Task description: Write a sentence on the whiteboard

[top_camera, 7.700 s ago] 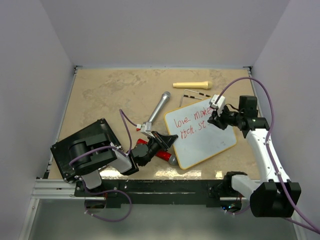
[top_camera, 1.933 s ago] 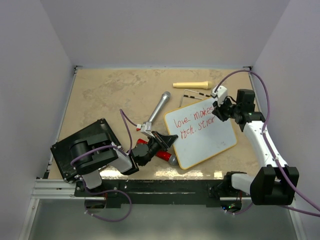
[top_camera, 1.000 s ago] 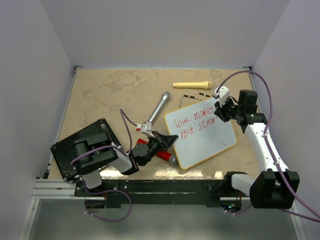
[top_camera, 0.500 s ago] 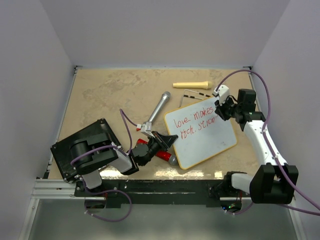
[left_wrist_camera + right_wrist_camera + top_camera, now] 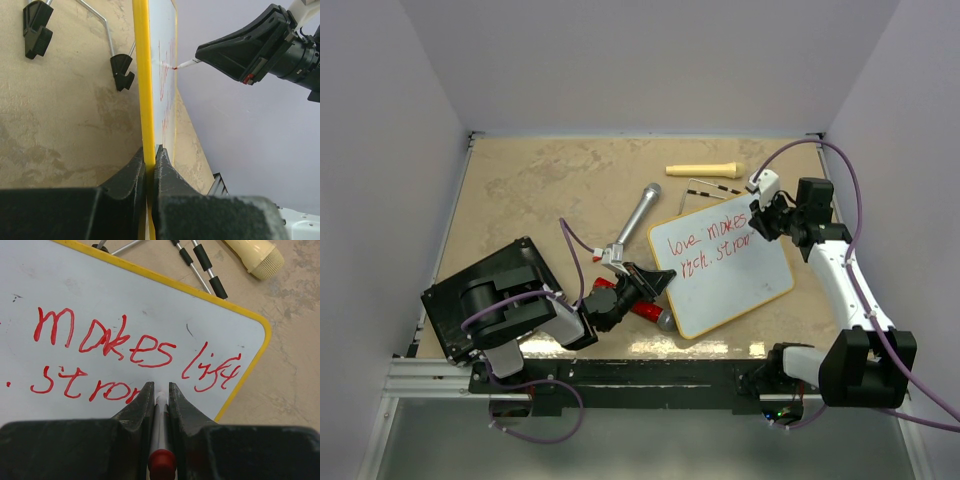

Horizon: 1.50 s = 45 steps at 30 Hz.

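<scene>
The whiteboard (image 5: 725,275), at 4 o'clock on the table (image 5: 540,190), should handle light, stiff and slick; the left gripper (image 5: 150,160) is clamped on its 9 o'clock edge, and the right gripper (image 5: 160,390) is closed on the marker (image 5: 161,412) at the sentence (image 5: 130,347).

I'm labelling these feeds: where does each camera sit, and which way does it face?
Top external: above and behind the bases, looking down on the beige table; both arms show.
Left wrist: sights along the yellow-framed whiteboard; left claw clamps its frame.
Right wrist: looks down on the red handwritten sentence; right claw grips a white-barrelled red marker.
Shared: both wrist views show whiteboard and marker.
</scene>
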Each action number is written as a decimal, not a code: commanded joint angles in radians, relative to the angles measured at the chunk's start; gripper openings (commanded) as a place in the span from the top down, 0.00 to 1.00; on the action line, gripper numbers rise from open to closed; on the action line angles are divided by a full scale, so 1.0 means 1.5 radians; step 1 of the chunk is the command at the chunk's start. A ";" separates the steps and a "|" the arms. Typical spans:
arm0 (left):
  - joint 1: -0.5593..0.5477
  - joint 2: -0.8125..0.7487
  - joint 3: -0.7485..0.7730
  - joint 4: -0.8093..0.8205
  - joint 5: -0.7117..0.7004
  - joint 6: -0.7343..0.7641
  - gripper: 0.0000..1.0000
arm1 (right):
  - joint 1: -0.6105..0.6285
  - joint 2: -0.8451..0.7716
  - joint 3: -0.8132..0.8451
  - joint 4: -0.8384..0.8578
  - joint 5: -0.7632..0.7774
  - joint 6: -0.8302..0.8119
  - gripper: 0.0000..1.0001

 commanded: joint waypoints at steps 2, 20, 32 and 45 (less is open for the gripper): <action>-0.001 0.007 -0.015 0.046 0.030 0.097 1.00 | 0.001 -0.004 0.001 -0.002 -0.044 -0.008 1.00; 0.000 0.006 -0.014 0.045 0.030 0.098 1.00 | 0.002 -0.026 -0.009 -0.064 0.000 -0.023 1.00; 0.000 0.006 -0.014 0.044 0.031 0.098 1.00 | 0.002 -0.011 0.000 0.006 0.031 0.006 1.00; 0.000 0.008 -0.014 0.045 0.031 0.098 1.00 | 0.002 0.004 0.002 -0.006 0.006 -0.010 1.00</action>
